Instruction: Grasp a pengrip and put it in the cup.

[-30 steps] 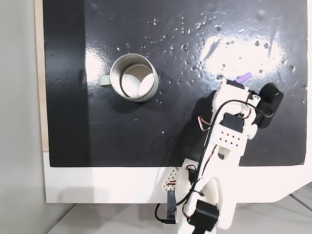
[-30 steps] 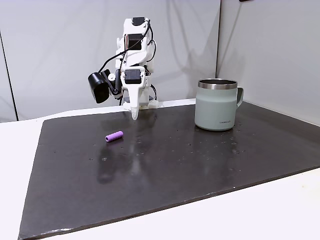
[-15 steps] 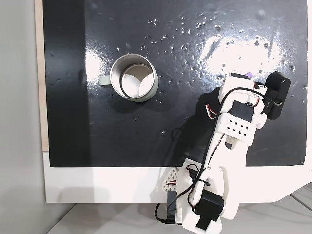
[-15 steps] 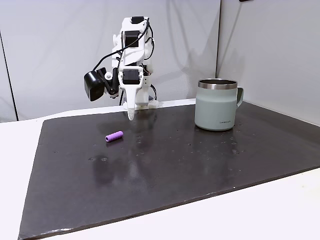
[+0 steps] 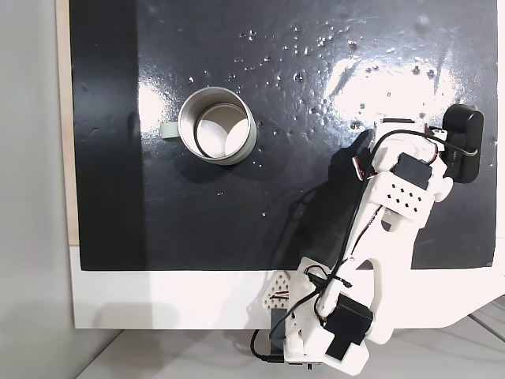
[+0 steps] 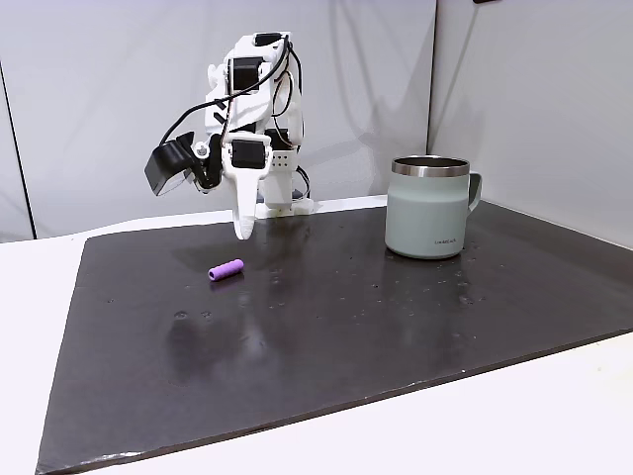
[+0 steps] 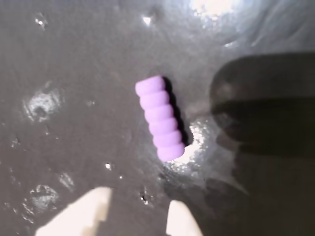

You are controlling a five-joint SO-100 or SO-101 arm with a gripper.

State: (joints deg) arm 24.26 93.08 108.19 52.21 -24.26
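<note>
The purple ribbed pengrip (image 6: pixel 226 269) lies flat on the black mat, far left of the cup in a fixed view. In the wrist view the pengrip (image 7: pixel 160 118) lies just ahead of my two white fingertips (image 7: pixel 93 211). My gripper (image 6: pixel 242 231) hangs tip-down a little above and behind it, holding nothing. The wrist view shows a gap at my gripper (image 7: pixel 140 209), so it is slightly open. The pale grey-green cup (image 6: pixel 428 220) stands upright at the right. From above, the cup (image 5: pixel 217 125) shows an empty whitish inside, and the arm (image 5: pixel 398 197) covers the pengrip.
A glossy black mat (image 6: pixel 396 327) covers the white table (image 6: pixel 554 416), with white table beyond its edges. From above, the mat (image 5: pixel 237 213) reaches a pale strip at the left. The black wrist camera (image 6: pixel 168 168) sticks out beside the gripper. Grey walls stand behind.
The arm has swung sideways, leftward in the side view, and the gripper has come over the pengrip. From above, the arm now covers the pengrip. Cup and pengrip have not moved.
</note>
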